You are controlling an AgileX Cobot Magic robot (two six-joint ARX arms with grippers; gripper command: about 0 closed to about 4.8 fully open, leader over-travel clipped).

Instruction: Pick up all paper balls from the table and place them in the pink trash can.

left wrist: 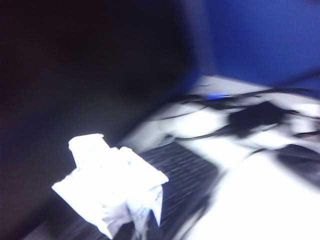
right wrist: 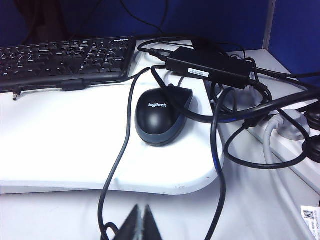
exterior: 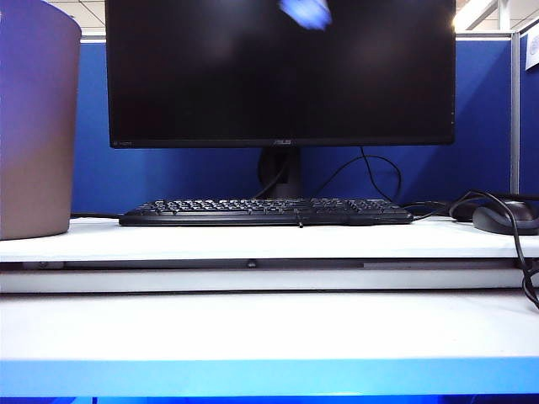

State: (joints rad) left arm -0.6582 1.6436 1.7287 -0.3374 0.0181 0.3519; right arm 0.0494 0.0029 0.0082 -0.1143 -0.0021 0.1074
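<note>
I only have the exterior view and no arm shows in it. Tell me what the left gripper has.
Observer: The left gripper is shut on a white paper ball, held above the keyboard. The wad hides its fingers, and the picture is blurred.
Operator: Report the right gripper.
Observer: The right gripper is shut with nothing in it, low over the table, beside a black cable.
Operator: Say what lies beyond the mouse.
Observer: A black power adapter sits among tangled cables, between the mouse and the blue partition.
</note>
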